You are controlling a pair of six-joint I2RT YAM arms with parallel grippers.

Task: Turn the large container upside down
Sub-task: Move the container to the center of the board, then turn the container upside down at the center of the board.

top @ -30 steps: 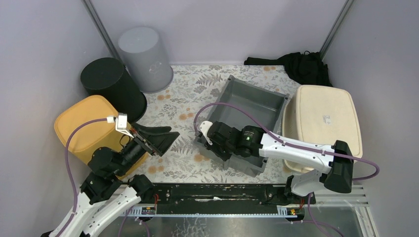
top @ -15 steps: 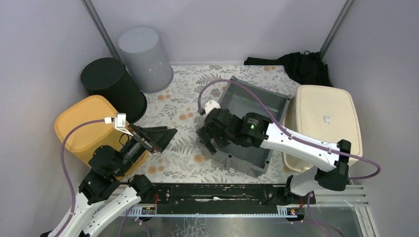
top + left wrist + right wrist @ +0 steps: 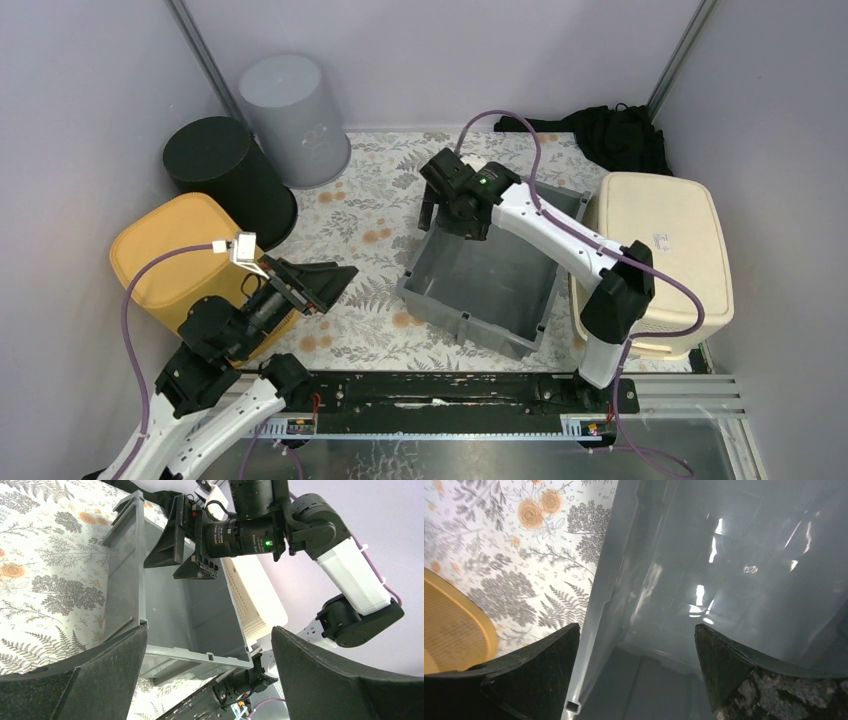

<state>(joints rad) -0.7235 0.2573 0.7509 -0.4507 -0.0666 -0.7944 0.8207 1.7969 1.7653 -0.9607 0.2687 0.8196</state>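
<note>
Container position: the large grey container [image 3: 490, 275] sits on the floral tablecloth [image 3: 375, 205], a little toward 4 o'clock from the cloth's centre in the top view. Its open side faces up and its bare interior is visible, so it is not inverted. It stands skewed to the table edges, and its 3 o'clock side is close against an upturned cream tub [image 3: 665, 240]; whether the two touch cannot be told. The right gripper [image 3: 447, 212] hangs over the container's 11 o'clock corner, pointing down, with its jaws spread wide. In the right wrist view the container's left wall passes between the two fingers [image 3: 524, 680], neither finger is seen pressing on it, and nothing is held. The left gripper [image 3: 325, 288] is at 8 o'clock on the cloth, pointing toward 3 o'clock at the container, well apart from it, its jaws likewise spread wide and empty. Around the workspace are an upturned yellow tub [image 3: 165, 260] at 9 o'clock, a black bucket [image 3: 225, 175] at 10 o'clock, a grey bucket [image 3: 290, 115] at 11 o'clock, and a black cloth [image 3: 615, 135] bundled at 1 o'clock.
</note>
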